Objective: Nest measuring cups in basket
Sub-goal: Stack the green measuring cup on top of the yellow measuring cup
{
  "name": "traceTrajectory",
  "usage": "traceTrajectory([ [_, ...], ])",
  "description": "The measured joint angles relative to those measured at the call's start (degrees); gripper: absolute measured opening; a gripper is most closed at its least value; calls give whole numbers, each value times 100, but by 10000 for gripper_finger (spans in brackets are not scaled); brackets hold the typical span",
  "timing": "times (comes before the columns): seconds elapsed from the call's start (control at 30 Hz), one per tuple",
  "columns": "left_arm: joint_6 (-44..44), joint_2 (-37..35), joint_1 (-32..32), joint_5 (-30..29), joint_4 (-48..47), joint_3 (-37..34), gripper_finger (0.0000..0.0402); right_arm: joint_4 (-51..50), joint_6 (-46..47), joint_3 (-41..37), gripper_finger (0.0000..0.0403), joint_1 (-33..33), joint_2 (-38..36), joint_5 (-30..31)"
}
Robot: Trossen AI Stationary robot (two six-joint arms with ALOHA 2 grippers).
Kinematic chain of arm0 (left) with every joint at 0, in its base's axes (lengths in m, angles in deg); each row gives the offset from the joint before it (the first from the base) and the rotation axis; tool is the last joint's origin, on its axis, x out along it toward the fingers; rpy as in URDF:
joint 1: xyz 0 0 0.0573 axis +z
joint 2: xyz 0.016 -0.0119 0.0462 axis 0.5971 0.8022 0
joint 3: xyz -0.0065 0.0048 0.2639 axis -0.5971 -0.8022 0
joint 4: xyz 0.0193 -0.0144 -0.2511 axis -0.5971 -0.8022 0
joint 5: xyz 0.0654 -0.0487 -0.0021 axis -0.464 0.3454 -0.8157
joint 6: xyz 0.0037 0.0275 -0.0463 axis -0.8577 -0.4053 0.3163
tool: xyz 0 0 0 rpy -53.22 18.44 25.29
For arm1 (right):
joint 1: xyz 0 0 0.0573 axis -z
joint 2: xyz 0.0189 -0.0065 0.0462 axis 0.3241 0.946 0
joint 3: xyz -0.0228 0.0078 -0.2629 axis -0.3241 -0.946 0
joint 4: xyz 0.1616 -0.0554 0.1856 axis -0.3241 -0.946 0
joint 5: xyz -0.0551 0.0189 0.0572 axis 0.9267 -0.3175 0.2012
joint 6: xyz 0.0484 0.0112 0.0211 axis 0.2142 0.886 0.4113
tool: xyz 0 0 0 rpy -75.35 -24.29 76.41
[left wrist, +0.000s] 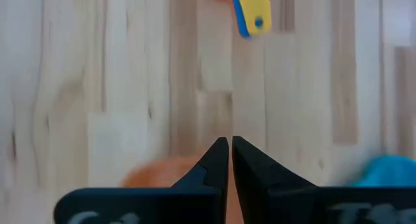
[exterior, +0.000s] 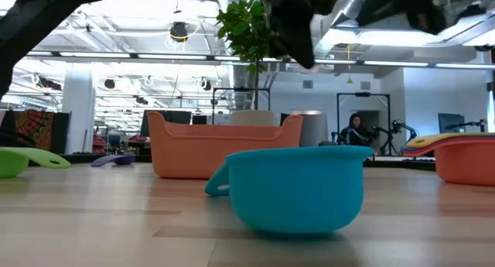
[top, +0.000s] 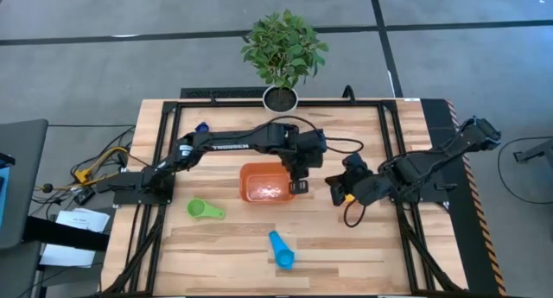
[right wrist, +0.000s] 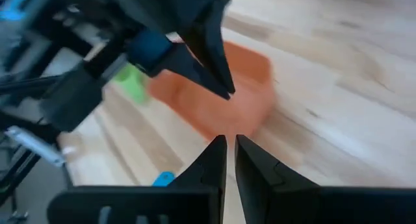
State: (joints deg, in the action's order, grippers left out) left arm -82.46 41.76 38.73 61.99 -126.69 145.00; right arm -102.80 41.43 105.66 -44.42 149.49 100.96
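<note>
Near the basket, both grippers carry nothing

Above the orange basket's right edge hangs the left gripper, pinched shut and empty. Just beside it, the right gripper shows its fingers nearly together, a thin gap between them, nothing held. Of the measuring cups, 2 lie well apart on the wood: the green cup left of the basket, the light blue cup nearer the front. They look light, stiff and slick; I'd pinch the flat handle.

Open-plan robotics lab, exposed ceiling ducts, strip lights, seated person, wooden table
</note>
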Motion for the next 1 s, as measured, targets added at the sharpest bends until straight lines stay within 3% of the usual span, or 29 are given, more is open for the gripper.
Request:
traceTrajectory([
  [0.13, 453, -136, -176, -211, -428, -44, 9, 690, -939, 0, 57, 62, -80, -65],
  [0.27, 1014, -607, -464, -613, -568, -621, 9, 917, -1434, -2, 57, 45, -327, -58],
  [0.43, 1930, -1878, -746, -1204, 357, -2591, 9, 892, -1701, -2, 57, -138, -761, 126],
  [0.53, 2924, -2774, -850, -1235, 1485, -4152, 9, 849, -1909, -2, 57, -217, -918, 156],
  [0.63, 4107, -3624, -1071, -1665, 2112, -5410, 9, 800, -2078, -2, 57, -208, -928, 158],
  [0.77, 5877, -4506, -1506, -2059, 1959, -6525, 9, 756, -2209, -2, 57, -176, -856, 188],
  [1.0, 8215, -5437, -2107, -1889, 809, -7594, 25, 1143, -2879, -2, 57, 165, -657, 213],
])
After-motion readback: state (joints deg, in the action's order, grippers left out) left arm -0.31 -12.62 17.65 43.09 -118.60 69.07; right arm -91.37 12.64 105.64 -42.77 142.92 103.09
